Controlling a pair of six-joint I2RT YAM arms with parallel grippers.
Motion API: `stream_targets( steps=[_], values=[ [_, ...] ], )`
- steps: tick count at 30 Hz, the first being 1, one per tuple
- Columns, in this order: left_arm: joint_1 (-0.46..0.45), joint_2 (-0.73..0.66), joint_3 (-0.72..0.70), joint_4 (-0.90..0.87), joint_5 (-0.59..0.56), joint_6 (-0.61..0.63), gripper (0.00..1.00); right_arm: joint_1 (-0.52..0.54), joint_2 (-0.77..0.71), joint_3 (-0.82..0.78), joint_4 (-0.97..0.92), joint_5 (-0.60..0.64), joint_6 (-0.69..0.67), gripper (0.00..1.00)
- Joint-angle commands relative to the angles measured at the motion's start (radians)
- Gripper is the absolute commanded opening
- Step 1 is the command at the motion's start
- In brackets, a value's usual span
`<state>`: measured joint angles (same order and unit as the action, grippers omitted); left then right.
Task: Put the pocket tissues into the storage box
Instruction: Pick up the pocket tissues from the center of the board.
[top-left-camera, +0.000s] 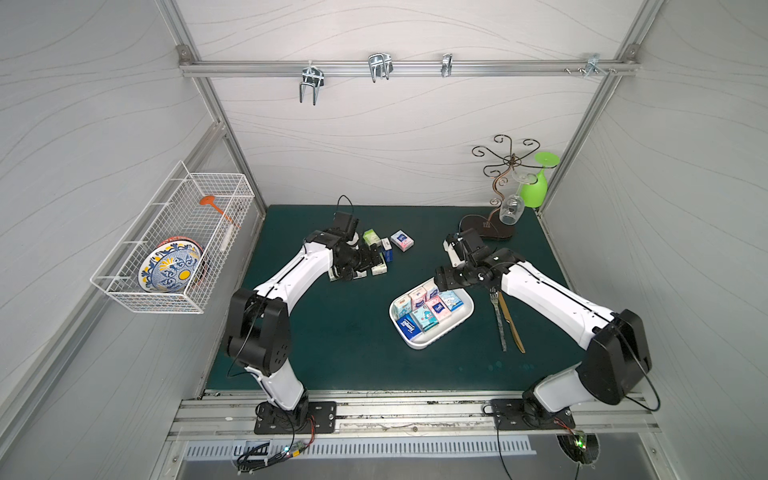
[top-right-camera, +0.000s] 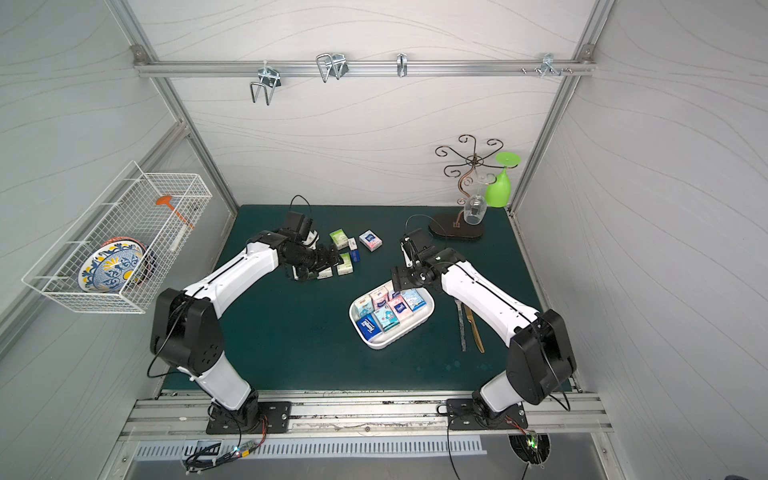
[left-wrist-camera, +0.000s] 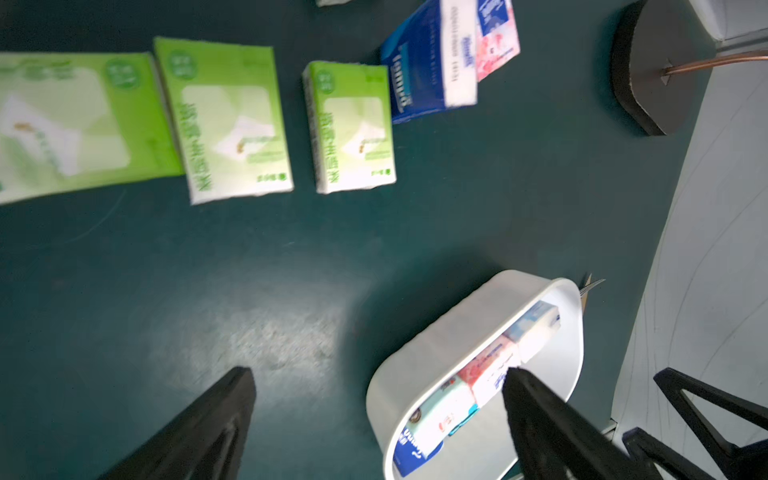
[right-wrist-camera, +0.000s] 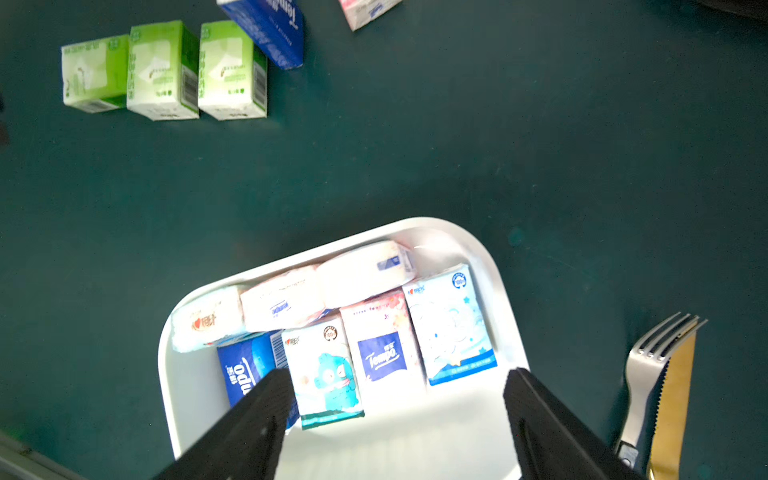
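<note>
On the bench (top-left-camera: 332, 340) the storage box (top-left-camera: 432, 337) sat toward the robot's right, over half filled with pocket tissues (top-left-camera: 428, 309), soft packs in pink and blue. Three green packets (right-wrist-camera: 162, 70), a dark blue packet (right-wrist-camera: 270, 29) and a pink packet (top-left-camera: 402, 240) lay close together toward its left. Fetching the next looked the step in hand: the right tool (right-wrist-camera: 399, 374) hung spread and empty over the box, and the left tool (left-wrist-camera: 378, 374), spread and empty near the green packets, would need to close on one without shoving its neighbour.
</note>
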<state>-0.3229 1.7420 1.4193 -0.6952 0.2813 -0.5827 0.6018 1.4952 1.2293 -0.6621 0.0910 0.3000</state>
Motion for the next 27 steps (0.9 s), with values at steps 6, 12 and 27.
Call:
stream_targets(
  steps=[6,12,27],
  values=[
    [-0.011,0.229,0.277,0.000,-0.050,0.015,0.96,-0.126,-0.048,-0.047,0.032,-0.097,0.015,0.88],
    [-0.016,0.392,0.483,-0.026,-0.063,0.014,0.95,-0.205,-0.088,-0.104,0.042,-0.132,0.002,0.88],
    [-0.028,0.670,0.770,-0.089,-0.093,0.020,0.78,-0.324,-0.139,-0.149,0.044,-0.187,-0.016,0.89]
  ],
)
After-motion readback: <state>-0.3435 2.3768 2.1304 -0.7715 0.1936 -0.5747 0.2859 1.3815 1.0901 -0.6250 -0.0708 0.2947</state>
